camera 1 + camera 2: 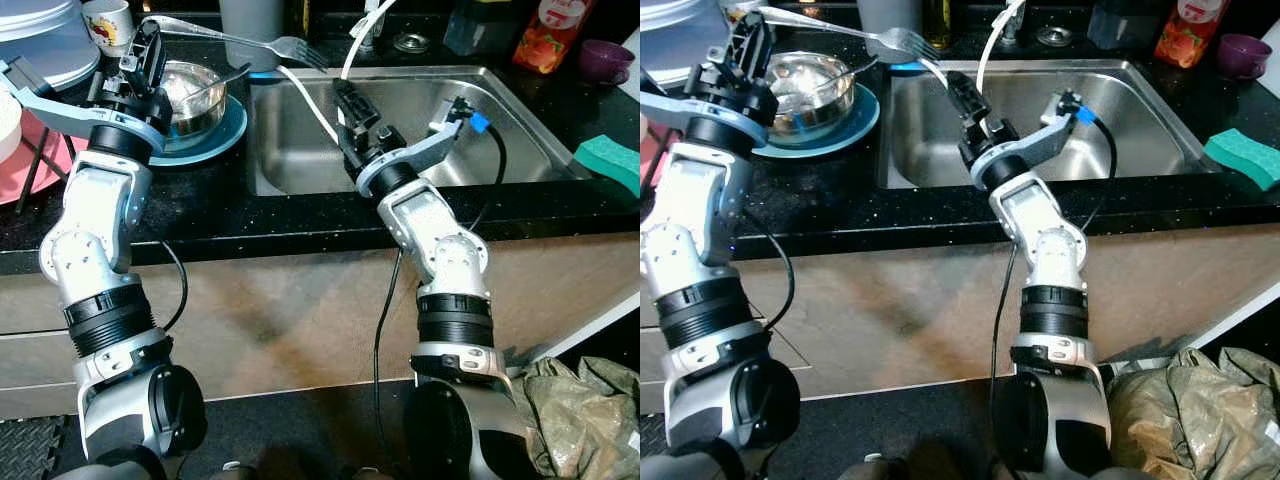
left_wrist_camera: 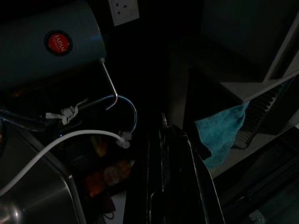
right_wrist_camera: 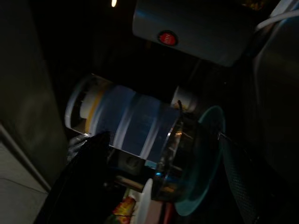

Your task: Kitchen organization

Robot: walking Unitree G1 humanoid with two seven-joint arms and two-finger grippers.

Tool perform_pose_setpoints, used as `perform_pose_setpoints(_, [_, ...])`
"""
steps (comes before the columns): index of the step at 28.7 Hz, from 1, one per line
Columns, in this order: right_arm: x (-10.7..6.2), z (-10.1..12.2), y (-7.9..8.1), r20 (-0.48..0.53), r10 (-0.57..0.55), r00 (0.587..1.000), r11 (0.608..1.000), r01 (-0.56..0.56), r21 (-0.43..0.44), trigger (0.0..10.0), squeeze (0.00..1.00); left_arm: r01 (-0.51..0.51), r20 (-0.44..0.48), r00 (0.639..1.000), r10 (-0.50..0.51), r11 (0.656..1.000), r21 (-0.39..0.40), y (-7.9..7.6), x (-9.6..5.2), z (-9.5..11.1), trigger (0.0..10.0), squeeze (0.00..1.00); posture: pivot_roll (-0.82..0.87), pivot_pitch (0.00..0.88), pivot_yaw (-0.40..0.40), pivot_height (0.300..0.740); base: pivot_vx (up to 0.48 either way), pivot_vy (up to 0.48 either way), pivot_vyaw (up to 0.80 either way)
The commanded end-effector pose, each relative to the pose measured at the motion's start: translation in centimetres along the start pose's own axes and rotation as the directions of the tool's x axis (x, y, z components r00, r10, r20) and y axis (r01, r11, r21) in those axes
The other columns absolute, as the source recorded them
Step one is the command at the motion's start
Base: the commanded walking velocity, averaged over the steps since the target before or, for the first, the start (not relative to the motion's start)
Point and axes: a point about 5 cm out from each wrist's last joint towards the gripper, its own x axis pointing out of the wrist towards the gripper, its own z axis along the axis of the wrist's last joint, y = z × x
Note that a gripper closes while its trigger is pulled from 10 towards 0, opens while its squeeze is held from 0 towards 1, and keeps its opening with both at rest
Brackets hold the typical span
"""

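Observation:
A silver fork (image 1: 290,46) hangs level above the counter, its tines over the sink's left rim. My left gripper (image 1: 150,42) is raised over the counter and shut on the fork's handle end. Just beyond it a steel bowl (image 1: 190,92) with a spoon (image 1: 228,78) in it sits on a teal plate (image 1: 222,132). My right gripper (image 1: 346,94) reaches over the steel sink (image 1: 470,110), its black fingers apart with nothing in them. In the left wrist view the dark fingers (image 2: 177,177) lie pressed together.
A white hose (image 1: 310,105) droops into the sink. A green sponge (image 1: 610,160), a purple cup (image 1: 604,58) and an orange packet (image 1: 548,32) are at the right. A mug (image 1: 110,22), stacked plastic containers and a grey canister (image 1: 250,28) stand at the back left.

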Motion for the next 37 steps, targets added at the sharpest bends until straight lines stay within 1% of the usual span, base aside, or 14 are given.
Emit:
perform_pose_setpoints(1, [0.4, -2.7, 0.6, -0.033, 0.037, 0.999, 0.993, -0.033, 0.114, 10.0, 0.00, -0.027, -0.007, 1.000, 0.027, 1.000, -0.013, 0.6, -0.4, -0.3, 0.0, 0.00, 0.02, 0.117, -0.011, 0.740, 0.000, 0.000, 0.00])
perform_pose_setpoints(4, [0.3, -2.6, 1.1, -0.038, 0.079, 0.996, 0.985, -0.072, 0.158, 10.0, 0.00, -0.033, -0.020, 0.999, 0.032, 0.999, -0.027, 0.6, -0.4, -0.6, 0.0, 0.00, 0.02, 0.121, -0.009, 0.740, 0.000, 0.000, 0.00])
perform_pose_setpoints(6, [0.4, -2.4, 1.8, -0.044, 0.120, 0.992, 0.972, -0.109, 0.209, 10.0, 0.00, -0.063, -0.074, 0.995, 0.060, 0.997, -0.037, 0.9, -0.6, -1.4, 0.0, 0.00, 0.02, 0.124, -0.009, 0.740, 0.000, 0.000, 0.00])
perform_pose_setpoints(7, [0.4, -2.4, 1.8, -0.044, 0.120, 0.992, 0.972, -0.109, 0.209, 10.0, 0.00, -0.063, -0.074, 0.995, 0.060, 0.997, -0.037, 0.9, -0.6, -1.4, 0.0, 0.00, 0.02, 0.124, -0.009, 0.740, 0.000, 0.000, 0.00])
perform_pose_setpoints(8, [0.4, -2.3, 2.1, -0.049, 0.130, 0.990, 0.966, -0.116, 0.233, 10.0, 0.00, -0.084, -0.113, 0.990, 0.080, 0.996, -0.034, 1.2, -0.7, -2.0, 0.0, 0.00, 0.02, 0.124, -0.009, 0.740, 0.000, 0.000, 0.00])
perform_pose_setpoints(9, [0.4, -2.3, 2.1, -0.049, 0.130, 0.990, 0.966, -0.116, 0.233, 10.0, 0.00, -0.084, -0.113, 0.990, 0.080, 0.996, -0.034, 1.2, -0.7, -2.0, 0.0, 0.00, 0.02, 0.124, -0.009, 0.740, 0.000, 0.000, 0.00])
perform_pose_setpoints(12, [0.6, -2.4, 2.3, -0.059, 0.150, 0.987, 0.949, -0.127, 0.288, 10.0, 0.00, -0.093, -0.137, 0.987, 0.085, 0.994, -0.054, 1.3, -0.9, -2.9, 0.0, 0.00, 0.02, 0.125, -0.010, 0.740, 0.000, 0.000, 0.00])
perform_pose_setpoints(16, [0.7, -2.6, 2.6, -0.071, 0.164, 0.984, 0.943, -0.135, 0.304, 10.0, 0.00, -0.095, -0.137, 0.987, 0.084, 0.992, -0.078, 1.2, -0.9, -3.3, 0.0, 0.00, 0.02, 0.125, -0.010, 0.740, 0.000, 0.000, 0.00])
perform_pose_setpoints(23, [0.9, -3.5, 3.2, -0.115, 0.188, 0.975, 0.941, -0.145, 0.304, 10.0, 0.00, -0.097, -0.166, 0.983, 0.084, 0.993, -0.069, 1.2, -0.9, -4.1, 0.0, 0.00, 0.02, 0.127, -0.009, 0.740, 0.000, 0.000, 0.00])
perform_pose_setpoints(26, [0.9, -3.7, 3.2, -0.134, 0.181, 0.974, 0.946, -0.135, 0.296, 10.0, 0.00, -0.092, -0.185, 0.979, 0.089, 0.996, -0.009, 1.3, -1.0, -4.2, 0.0, 0.00, 0.02, 0.127, -0.011, 0.740, 0.000, 0.000, 0.00])
perform_pose_setpoints(30, [0.9, -4.0, 3.2, -0.151, 0.178, 0.972, 0.952, -0.131, 0.277, 10.0, 0.00, -0.083, -0.201, 0.976, 0.084, 0.996, 0.013, 1.2, -1.1, -4.6, 0.0, 0.00, 0.02, 0.127, -0.011, 0.740, 0.000, 0.000, 0.00])
perform_pose_setpoints(31, [0.9, -4.1, 3.2, -0.152, 0.178, 0.972, 0.952, -0.131, 0.276, 7.9, 0.00, -0.077, -0.212, 0.974, 0.081, 0.997, 0.023, 1.1, -1.1, -4.7, 0.0, 0.00, 0.02, 0.127, -0.011, 0.740, 0.000, 0.000, 0.00])
perform_pose_setpoints(32, [0.9, -4.1, 3.2, -0.148, 0.177, 0.973, 0.951, -0.130, 0.279, 0.0, 0.00, -0.076, -0.218, 0.973, 0.080, 0.997, 0.030, 1.1, -1.1, -4.9, 0.0, 0.00, 0.01, 0.127, -0.011, 0.740, 0.000, 0.000, 0.00])
perform_pose_setpoints(37, [0.8, -4.1, 3.1, -0.140, 0.172, 0.975, 0.951, -0.127, 0.280, 0.0, 0.00, -0.083, -0.208, 0.974, 0.086, 0.996, 0.028, 1.3, -1.1, -4.7, 0.0, 0.00, 0.01, 0.129, -0.009, 0.740, 0.000, 0.000, 0.00])
